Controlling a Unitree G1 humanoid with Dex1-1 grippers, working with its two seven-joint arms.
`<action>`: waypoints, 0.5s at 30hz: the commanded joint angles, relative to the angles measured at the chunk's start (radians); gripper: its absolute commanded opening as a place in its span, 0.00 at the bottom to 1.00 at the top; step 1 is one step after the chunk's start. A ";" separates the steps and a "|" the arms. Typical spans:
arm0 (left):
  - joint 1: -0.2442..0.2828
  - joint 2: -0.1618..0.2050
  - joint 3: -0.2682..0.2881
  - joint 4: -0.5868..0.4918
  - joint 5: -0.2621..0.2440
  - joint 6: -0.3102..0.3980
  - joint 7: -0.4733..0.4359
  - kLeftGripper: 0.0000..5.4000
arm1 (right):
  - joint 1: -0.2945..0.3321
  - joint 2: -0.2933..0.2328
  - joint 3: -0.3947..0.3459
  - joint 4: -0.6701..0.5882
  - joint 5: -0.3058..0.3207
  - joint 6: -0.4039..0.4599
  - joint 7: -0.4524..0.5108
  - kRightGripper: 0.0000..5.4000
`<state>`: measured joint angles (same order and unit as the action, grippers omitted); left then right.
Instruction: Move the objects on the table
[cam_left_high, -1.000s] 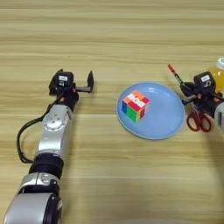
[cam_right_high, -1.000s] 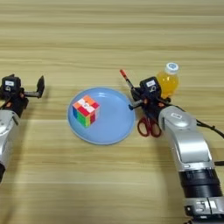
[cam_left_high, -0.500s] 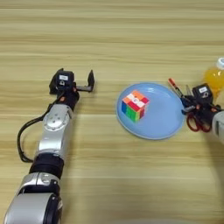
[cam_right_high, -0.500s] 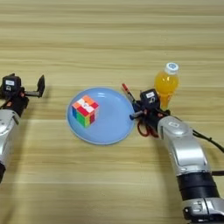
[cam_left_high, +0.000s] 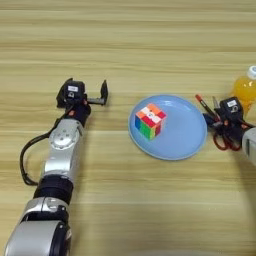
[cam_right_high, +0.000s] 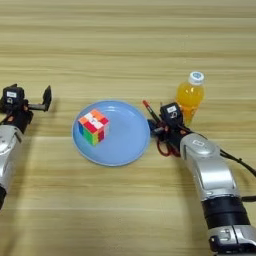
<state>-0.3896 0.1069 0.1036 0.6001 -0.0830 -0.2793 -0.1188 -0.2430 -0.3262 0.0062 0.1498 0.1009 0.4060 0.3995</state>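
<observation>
Two grippers show over the wooden tabletop (cam_right_high: 125, 45). The left gripper (cam_left_high: 86, 93) sits at the left side, well apart from everything else, with its jaws spread wide: one black finger (cam_left_high: 104, 92) stands up toward the plate side and the other lies by the gripper's body. Nothing is between them. Its silver arm runs back toward the lower left corner with a black cable looping beside it.

The right gripper (cam_right_high: 162, 131) is low at the right rim of the plate, directly over the red-handled scissors (cam_right_high: 166, 146) and close against the slim red-tipped pen (cam_right_high: 150, 112). Its jaws are slightly apart and opening. The scissors' red handle loops show just under and in front of the gripper, lying flat on the tabletop. The pen lies slanted, its red tip pointing up and left, just beside the plate's right rim.

A round light-blue plate (cam_right_high: 125, 142) lies near the middle, and a puzzle cube (cam_right_high: 93, 127) rests on its left half. A small orange-juice bottle (cam_right_high: 190, 98) with a white cap stands upright just behind the right gripper.
</observation>
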 joint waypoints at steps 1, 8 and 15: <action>-0.008 -0.001 -0.003 -0.009 0.007 0.012 0.004 1.00 | 0.004 0.001 0.002 -0.026 -0.003 0.000 -0.002 0.49; -0.008 -0.001 -0.003 -0.009 0.007 0.012 0.006 1.00 | 0.019 0.018 0.032 -0.061 -0.005 0.008 0.003 0.65; -0.008 -0.001 -0.002 -0.007 0.006 0.012 0.006 1.00 | 0.039 0.070 0.103 -0.026 -0.013 -0.001 0.012 0.79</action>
<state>-0.3896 0.1065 0.1037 0.6001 -0.0828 -0.2793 -0.1182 -0.2218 -0.2780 0.0800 0.1134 0.0961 0.4041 0.4028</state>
